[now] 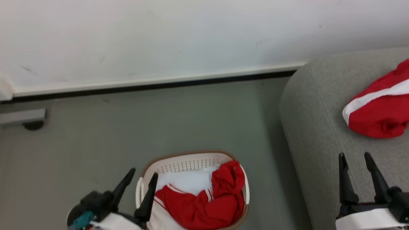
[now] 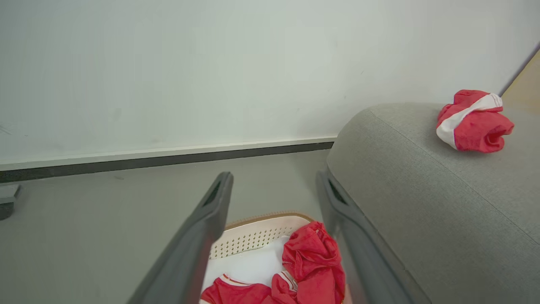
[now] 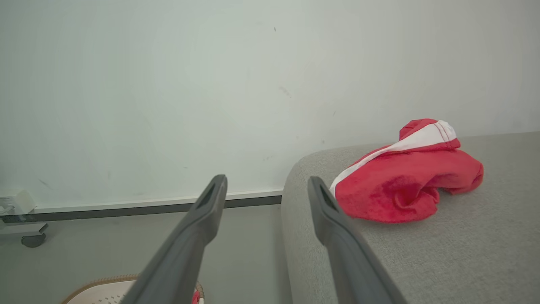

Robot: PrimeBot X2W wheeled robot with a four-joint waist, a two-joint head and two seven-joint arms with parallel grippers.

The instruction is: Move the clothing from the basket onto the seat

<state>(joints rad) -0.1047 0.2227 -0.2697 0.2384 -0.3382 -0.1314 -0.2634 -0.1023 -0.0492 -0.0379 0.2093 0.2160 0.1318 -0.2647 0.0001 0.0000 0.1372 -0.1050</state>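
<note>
The white basket (image 1: 188, 161) with a brown rim stands on the floor at the bottom middle of the head view. Red clothing (image 1: 207, 203) with white stripes lies crumpled inside it on a pale liner. My left gripper (image 1: 143, 174) hovers open at the basket's left rim, nothing between its fingers; in its own view (image 2: 274, 181) the basket (image 2: 257, 236) and the clothing (image 2: 312, 261) sit below. Another red garment (image 1: 380, 108) rests on the grey seat (image 1: 316, 121) at the right. My right gripper (image 1: 355, 158) stands open above the seat, near side of that garment (image 3: 405, 185).
A white wall with a dark baseboard (image 1: 153, 85) runs behind. A grey bracket with a caster (image 1: 32, 123) sits at the left by the wall. Bare grey floor (image 1: 127, 127) lies between the wall, the basket and the seat.
</note>
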